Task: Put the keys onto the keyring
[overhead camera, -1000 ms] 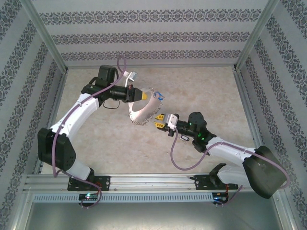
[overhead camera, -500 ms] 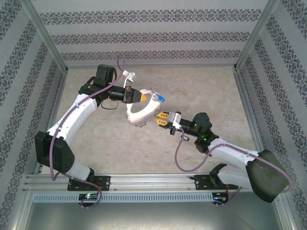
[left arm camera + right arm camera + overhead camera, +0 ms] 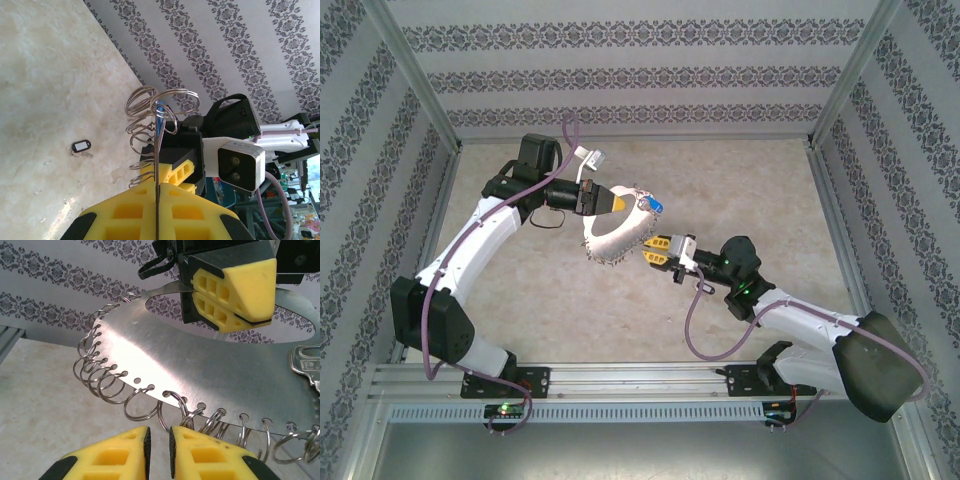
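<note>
The keyring [image 3: 200, 365] is a flat shiny metal ring plate with holes along its rim and many small split rings [image 3: 107, 382] hanging from them. My left gripper [image 3: 620, 203] is shut on its inner edge and holds it in the air [image 3: 615, 238]. In the left wrist view the plate runs edge-on between the pads [image 3: 157, 186]. My right gripper [image 3: 159, 432] is just below the rim [image 3: 648, 250], its jaws a narrow gap apart with nothing between them and a split ring [image 3: 172, 412] right at its tips. A silvery key [image 3: 306, 365] hangs at the right. A blue-headed key [image 3: 653, 204] sits at the ring's top.
On the beige table [image 3: 45, 90] lies a small key with a dark, white-labelled tag [image 3: 81, 146], right of the held ring. Patterned walls [image 3: 640, 80] and metal frame posts close the table in on three sides.
The left gripper has raised the keyring slightly. The right gripper has moved slightly left and up to the ring's lower rim.
</note>
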### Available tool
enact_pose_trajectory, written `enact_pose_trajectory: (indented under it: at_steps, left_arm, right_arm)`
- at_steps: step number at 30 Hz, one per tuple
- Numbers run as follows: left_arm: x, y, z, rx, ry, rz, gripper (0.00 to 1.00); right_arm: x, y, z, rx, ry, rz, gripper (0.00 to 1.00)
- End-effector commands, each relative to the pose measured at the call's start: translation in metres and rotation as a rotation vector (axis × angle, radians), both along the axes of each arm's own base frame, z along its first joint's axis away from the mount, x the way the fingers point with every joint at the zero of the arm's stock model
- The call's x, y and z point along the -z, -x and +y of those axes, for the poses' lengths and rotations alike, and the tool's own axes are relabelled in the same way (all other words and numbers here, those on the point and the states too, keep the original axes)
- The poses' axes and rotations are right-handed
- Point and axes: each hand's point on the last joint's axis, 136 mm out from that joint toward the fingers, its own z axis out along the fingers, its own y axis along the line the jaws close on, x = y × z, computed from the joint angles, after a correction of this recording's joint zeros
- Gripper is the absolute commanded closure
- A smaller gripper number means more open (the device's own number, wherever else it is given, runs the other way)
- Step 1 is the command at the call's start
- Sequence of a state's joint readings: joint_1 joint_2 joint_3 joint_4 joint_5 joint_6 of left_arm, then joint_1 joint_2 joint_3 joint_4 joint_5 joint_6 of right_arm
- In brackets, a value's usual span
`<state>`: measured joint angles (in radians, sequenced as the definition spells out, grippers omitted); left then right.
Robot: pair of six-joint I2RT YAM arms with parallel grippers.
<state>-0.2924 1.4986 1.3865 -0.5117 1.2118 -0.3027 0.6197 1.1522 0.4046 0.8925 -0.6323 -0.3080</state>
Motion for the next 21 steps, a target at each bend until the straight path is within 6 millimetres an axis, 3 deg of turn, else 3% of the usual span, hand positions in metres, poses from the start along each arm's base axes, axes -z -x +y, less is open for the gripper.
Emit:
enact_pose_trajectory:
  at_steps: [1, 6, 11, 16, 21]
  left_arm:
    - [-0.029, 0.007, 0.001, 0.020, 0.049, -0.086, 1.00]
    - [-0.033, 0.008, 0.002, 0.013, 0.055, -0.093, 1.00]
    - [-0.033, 0.010, 0.002, 0.015, 0.060, -0.093, 1.00]
    - [-0.033, 0.011, 0.002, 0.020, 0.068, -0.090, 1.00]
    - [-0.034, 0.012, 0.002, 0.023, 0.070, -0.096, 1.00]
  right_arm:
    - [-0.005, 0.006, -0.001, -0.003, -0.037, -0.002, 0.78]
    - [0.000, 0.008, -0.001, 0.000, -0.056, 0.035, 0.75]
    - [-0.008, 0.012, 0.007, -0.029, -0.101, 0.043, 0.76]
    - [-0.019, 0.000, 0.006, 0.021, -0.182, 0.036, 0.73]
    - [-0.017, -0.001, 0.008, 0.009, -0.183, 0.040, 0.72]
